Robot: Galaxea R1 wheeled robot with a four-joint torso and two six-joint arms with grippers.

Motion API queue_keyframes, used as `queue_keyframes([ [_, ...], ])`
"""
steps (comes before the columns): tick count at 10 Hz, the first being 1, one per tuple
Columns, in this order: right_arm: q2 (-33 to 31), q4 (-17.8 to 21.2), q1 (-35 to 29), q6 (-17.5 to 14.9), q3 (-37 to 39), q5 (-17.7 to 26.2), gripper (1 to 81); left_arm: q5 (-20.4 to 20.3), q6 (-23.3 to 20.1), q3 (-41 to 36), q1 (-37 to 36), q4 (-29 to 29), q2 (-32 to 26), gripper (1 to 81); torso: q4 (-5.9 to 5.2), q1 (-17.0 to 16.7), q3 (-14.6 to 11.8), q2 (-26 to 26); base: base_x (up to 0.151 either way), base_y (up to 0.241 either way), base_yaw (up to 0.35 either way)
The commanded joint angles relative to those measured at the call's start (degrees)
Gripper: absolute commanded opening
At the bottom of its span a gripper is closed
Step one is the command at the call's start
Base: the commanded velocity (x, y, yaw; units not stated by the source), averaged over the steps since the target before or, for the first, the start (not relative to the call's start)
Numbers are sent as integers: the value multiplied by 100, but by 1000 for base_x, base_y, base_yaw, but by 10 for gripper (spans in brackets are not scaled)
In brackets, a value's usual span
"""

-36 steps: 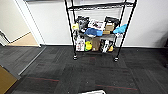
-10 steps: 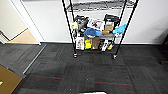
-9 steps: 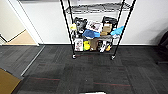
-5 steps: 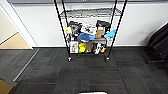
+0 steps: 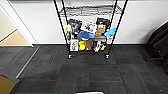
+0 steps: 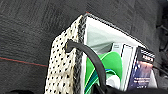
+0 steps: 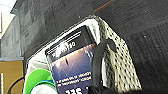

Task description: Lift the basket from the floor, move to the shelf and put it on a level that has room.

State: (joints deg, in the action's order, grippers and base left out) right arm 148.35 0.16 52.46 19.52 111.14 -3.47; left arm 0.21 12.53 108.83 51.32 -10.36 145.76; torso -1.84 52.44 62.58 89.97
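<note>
I carry the basket (image 6: 67,67) off the carpet (image 5: 50,72) by its black handles (image 6: 92,60), facing the shelf (image 5: 88,30); each hand has a handle in its grasp.

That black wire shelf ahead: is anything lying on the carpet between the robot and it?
Nothing visible does. The dark carpet floor in front of the shelf looks bare up to its casters. The basket shows in both wrist views, above the carpet.
</note>
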Motion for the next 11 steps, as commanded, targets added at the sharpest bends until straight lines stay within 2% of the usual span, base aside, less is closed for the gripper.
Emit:
queue_keyframes([
  [1,-180,-69,-477,87,-559,31,10,163,83,-538,-504,-80,-127,10,0,-369,-303,-573,0,0,0],
  [2,-197,-69,-477,87,-595,31,10,181,83,-529,-513,-71,-91,10,0,-481,-521,-745,0,0,0],
  [4,-189,-69,-485,88,-586,23,10,199,83,-485,-540,-62,-29,10,0,-671,-739,-1047,0,0,0],
  [7,-206,-69,-582,96,-604,14,10,304,83,-222,-697,-98,164,10,0,-1058,-1286,-1633,0,0,0],
  [11,-232,-69,-626,96,-665,13,10,357,83,-300,-786,-150,164,10,0,-1574,-2015,-2416,0,0,0],
])
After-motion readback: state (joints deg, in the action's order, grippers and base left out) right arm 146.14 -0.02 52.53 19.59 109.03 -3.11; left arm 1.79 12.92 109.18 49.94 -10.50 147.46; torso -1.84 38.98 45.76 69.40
